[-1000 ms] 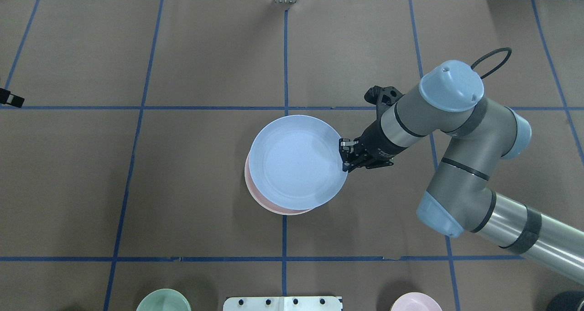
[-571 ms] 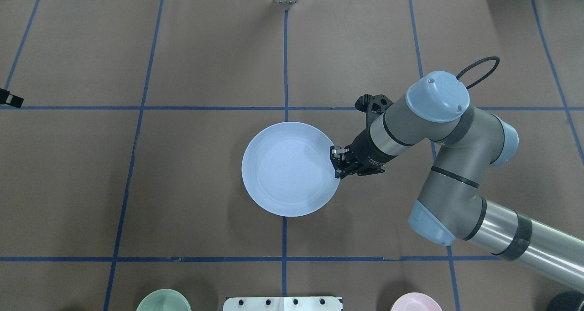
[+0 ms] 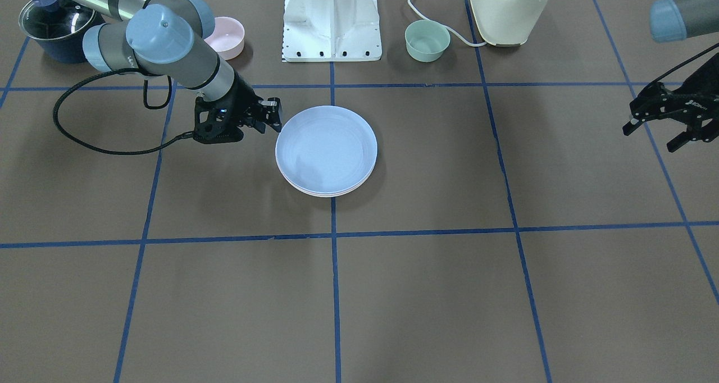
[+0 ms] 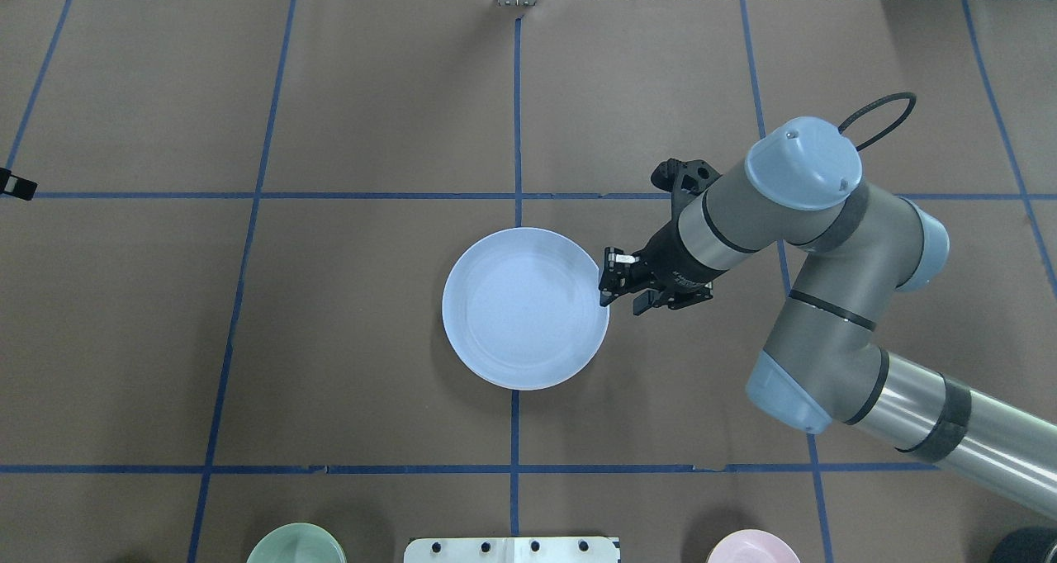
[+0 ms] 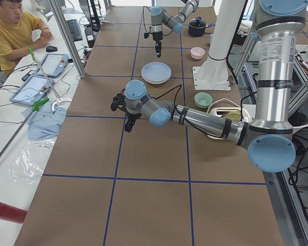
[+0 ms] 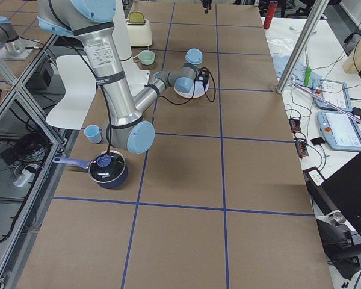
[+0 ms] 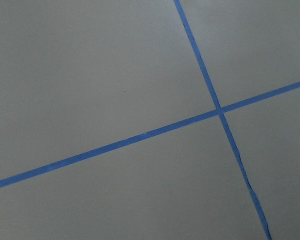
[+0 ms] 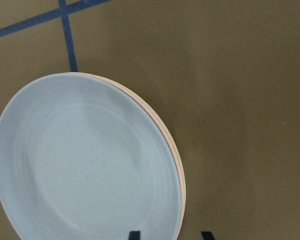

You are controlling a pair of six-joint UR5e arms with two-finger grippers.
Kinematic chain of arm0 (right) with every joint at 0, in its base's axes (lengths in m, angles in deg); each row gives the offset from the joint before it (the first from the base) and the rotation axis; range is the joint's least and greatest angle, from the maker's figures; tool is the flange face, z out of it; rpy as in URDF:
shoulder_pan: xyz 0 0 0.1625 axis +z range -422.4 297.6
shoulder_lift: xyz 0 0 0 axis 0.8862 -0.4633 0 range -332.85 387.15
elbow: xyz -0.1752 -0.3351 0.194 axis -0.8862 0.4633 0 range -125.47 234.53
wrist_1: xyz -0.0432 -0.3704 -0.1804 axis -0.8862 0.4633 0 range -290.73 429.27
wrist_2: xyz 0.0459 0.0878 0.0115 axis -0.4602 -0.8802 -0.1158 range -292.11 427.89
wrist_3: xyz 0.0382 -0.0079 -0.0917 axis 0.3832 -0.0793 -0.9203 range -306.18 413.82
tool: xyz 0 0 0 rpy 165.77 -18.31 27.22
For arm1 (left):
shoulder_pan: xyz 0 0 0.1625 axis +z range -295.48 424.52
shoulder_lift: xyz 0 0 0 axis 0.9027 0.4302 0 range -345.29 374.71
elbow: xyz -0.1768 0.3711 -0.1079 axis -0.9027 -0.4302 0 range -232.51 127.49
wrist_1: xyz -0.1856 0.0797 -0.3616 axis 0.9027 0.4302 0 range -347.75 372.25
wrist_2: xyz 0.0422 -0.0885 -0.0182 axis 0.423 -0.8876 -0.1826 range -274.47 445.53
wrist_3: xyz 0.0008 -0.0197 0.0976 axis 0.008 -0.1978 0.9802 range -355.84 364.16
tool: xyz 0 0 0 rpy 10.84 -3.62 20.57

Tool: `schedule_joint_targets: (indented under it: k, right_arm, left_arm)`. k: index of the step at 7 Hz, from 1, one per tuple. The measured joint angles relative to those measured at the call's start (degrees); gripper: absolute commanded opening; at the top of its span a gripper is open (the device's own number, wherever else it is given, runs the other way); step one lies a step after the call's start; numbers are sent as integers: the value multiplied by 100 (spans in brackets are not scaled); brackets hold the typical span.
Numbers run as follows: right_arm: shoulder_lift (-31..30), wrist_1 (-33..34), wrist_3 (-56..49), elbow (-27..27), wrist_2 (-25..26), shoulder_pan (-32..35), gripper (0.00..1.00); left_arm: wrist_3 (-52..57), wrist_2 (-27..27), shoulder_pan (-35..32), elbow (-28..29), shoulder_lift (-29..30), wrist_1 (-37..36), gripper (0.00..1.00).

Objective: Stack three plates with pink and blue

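Observation:
The pale blue plate (image 4: 525, 308) lies flat on top of a stack at the table's middle, and also shows in the front view (image 3: 326, 147). The pale pink plate's rim (image 8: 165, 131) peeks out just under it. A pale rim at the stack's bottom (image 3: 326, 194) may be the cream plate; I cannot tell for sure. My right gripper (image 4: 612, 280) is open at the blue plate's right edge. Its fingertips (image 8: 134, 235) stand apart on either side of the rim without pinching it. My left gripper (image 3: 649, 137) is open and empty, far off to the side above bare table.
A small mint-green bowl (image 3: 427, 40), a small pink bowl (image 3: 224, 36), a cream toaster (image 3: 508, 9) and a dark pot (image 3: 53, 23) stand along the robot's side by the white base (image 3: 331, 18). An operator (image 5: 13, 36) sits beyond the far edge.
The blue plate came down from a tilted, offset hold and now lies centred on the pink plate. My right gripper has let go of it and drawn back slightly.

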Motion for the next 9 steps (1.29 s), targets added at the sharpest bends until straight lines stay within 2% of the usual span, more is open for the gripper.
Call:
schedule_joint_targets:
  k: [1,3,5,7,9]
  right_arm:
    - [-204,18,-23,-107,-159,294,100]
    - [-1144,18,-492,-419,-625,1338,100]
    - [-2294,37,-2287,-612,-815,2444,100]
    - [-3104,269,-4442,-596,-940,3504,100]
    - [-3284,1332,-6494,-621,-888,4426,100]
  left_arm:
    - [112,2,-67,-23,-56,0,100]
    - [737,3,-462,-45,-306,2,100]
    - [1362,9,-907,-58,-586,10,100]
    - [1509,26,-1046,-34,-712,16,100]
    - [1556,307,-1075,-4,-739,19,100]
